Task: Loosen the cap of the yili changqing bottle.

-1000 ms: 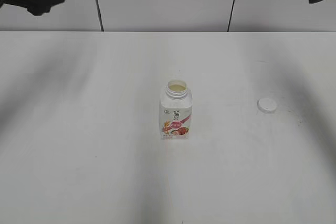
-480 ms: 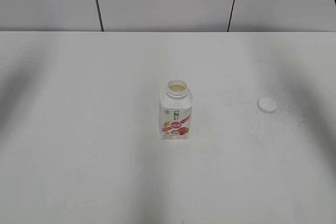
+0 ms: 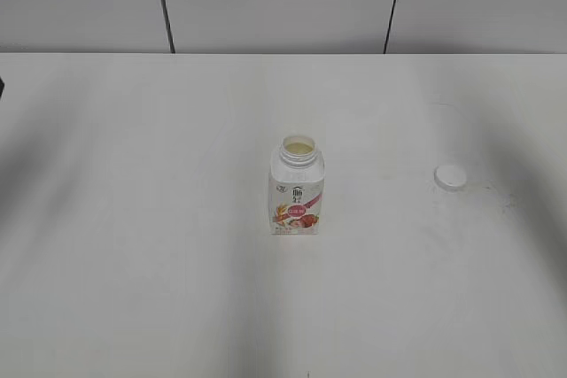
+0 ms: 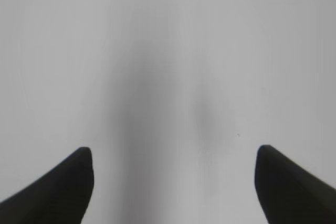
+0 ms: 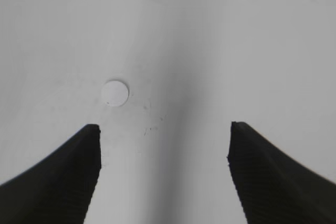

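The yili changqing bottle (image 3: 297, 189) stands upright at the middle of the white table, its neck open with pale liquid showing. The white cap (image 3: 450, 177) lies flat on the table to the bottle's right, apart from it; it also shows in the right wrist view (image 5: 115, 93). My right gripper (image 5: 164, 132) is open and empty, high above the table near the cap. My left gripper (image 4: 173, 156) is open and empty over bare table. Neither gripper shows in the exterior view.
The white table (image 3: 133, 219) carries soft arm shadows at both sides. A tiled grey wall (image 3: 275, 2) with dark seams stands behind the table's far edge.
Both arms have withdrawn out of the exterior view from its top corners. The bottle and cap have not moved.
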Tool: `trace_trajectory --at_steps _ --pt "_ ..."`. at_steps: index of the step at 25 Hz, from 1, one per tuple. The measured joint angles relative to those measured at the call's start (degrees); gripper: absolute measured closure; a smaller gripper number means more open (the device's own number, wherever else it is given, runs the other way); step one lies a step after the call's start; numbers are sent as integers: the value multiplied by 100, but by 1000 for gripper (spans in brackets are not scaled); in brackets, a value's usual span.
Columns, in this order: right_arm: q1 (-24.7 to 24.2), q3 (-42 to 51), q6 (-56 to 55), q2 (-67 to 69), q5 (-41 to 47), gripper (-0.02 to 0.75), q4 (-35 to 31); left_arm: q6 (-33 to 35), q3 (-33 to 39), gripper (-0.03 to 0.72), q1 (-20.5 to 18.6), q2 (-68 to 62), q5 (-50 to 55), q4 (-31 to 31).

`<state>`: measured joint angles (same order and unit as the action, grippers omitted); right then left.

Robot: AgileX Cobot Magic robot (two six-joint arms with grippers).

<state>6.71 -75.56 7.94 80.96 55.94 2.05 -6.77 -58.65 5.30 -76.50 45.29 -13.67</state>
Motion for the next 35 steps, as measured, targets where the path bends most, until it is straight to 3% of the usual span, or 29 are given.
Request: trace_trajectory --at_steps 6,14,23,35 --pt "0 430 -5 -408 292 144 -205 122 296 120 0 941 598 161" --pt "0 1459 -11 -1635 324 144 -384 126 1334 120 0 2547 921 250" --pt "0 2584 -11 -2955 331 146 -391 126 2337 123 0 4208 1424 854" --pt "0 3833 -118 -4453 396 150 -476 128 2595 135 0 5363 2108 996"
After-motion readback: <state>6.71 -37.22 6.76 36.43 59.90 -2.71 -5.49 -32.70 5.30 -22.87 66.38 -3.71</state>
